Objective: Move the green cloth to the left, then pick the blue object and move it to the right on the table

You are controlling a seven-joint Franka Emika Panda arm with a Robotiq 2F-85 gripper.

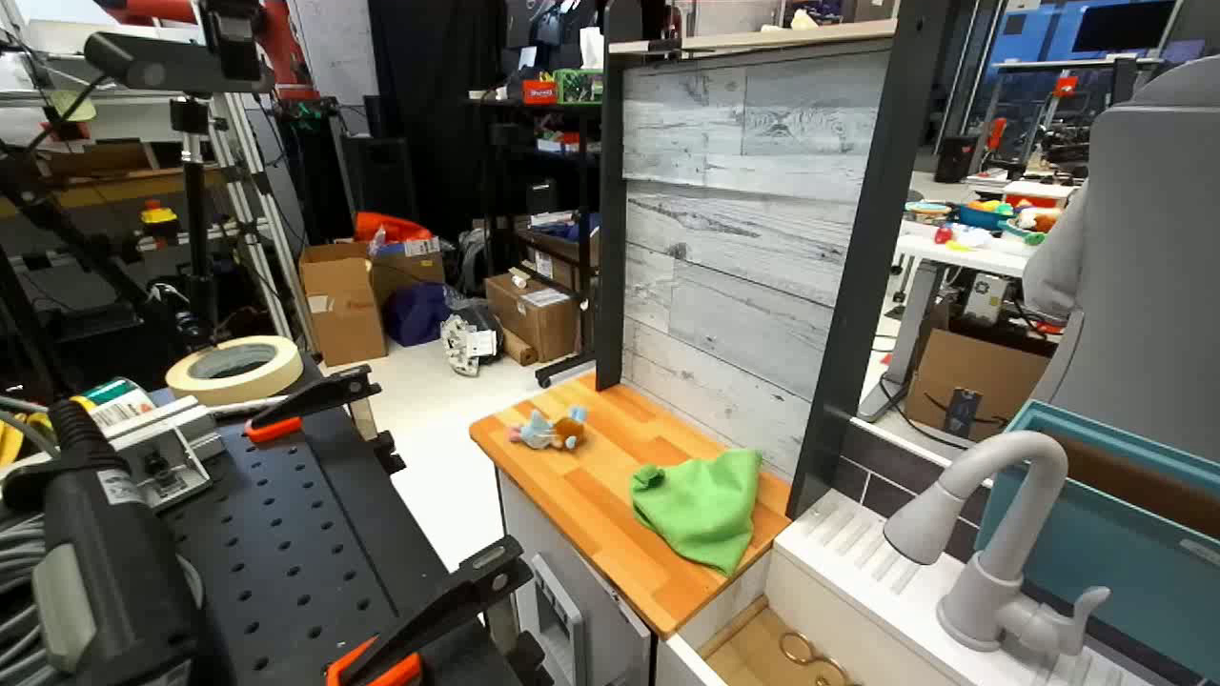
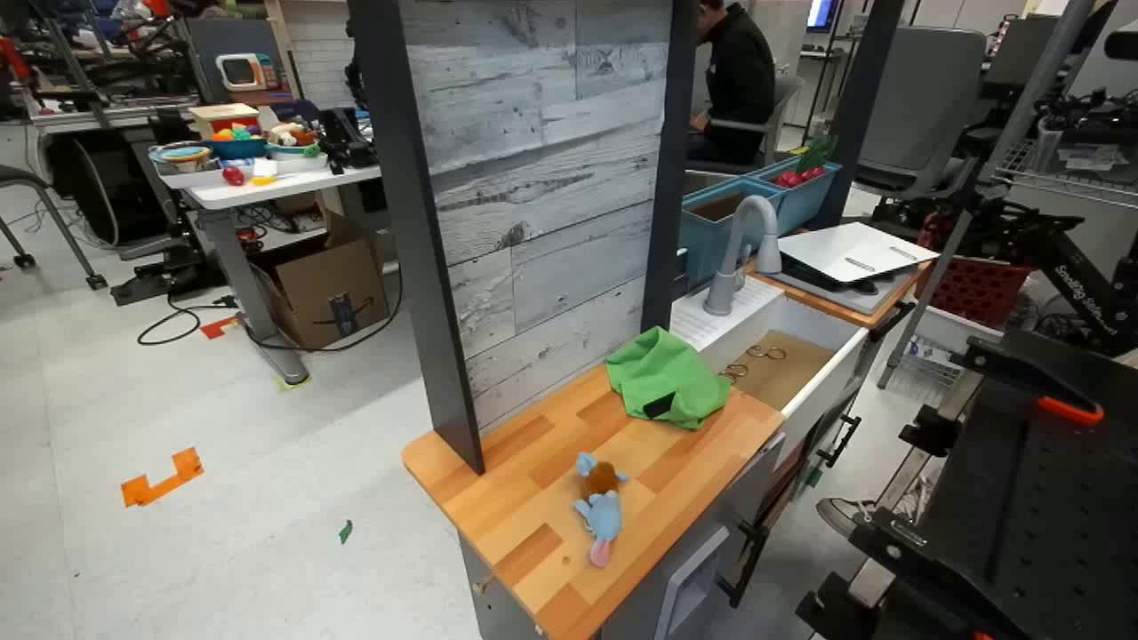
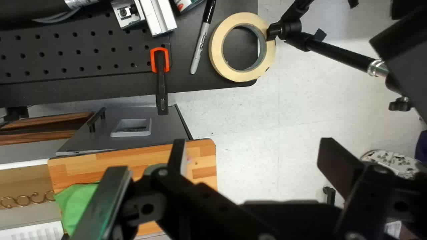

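Note:
The green cloth (image 1: 701,505) lies crumpled on the wooden tabletop (image 1: 596,486), at the end near the sink. It also shows in an exterior view (image 2: 667,378) and in the wrist view (image 3: 75,203). The blue object is a small plush toy (image 1: 541,431) in blue, brown and pink. It lies on the tabletop apart from the cloth, and also shows in an exterior view (image 2: 603,511). In the wrist view only a pink bit of it shows beside a finger. My gripper (image 3: 254,150) is wide open and empty; floor shows between its fingertips. It is outside one of the exterior views.
A grey plank panel (image 1: 753,210) with dark posts rises along the tabletop's back edge. A sink basin with gold rings and a grey faucet (image 1: 1010,534) adjoin the cloth's end. A black perforated bench (image 3: 100,83) with clamps and a tape roll (image 3: 218,50) stands opposite.

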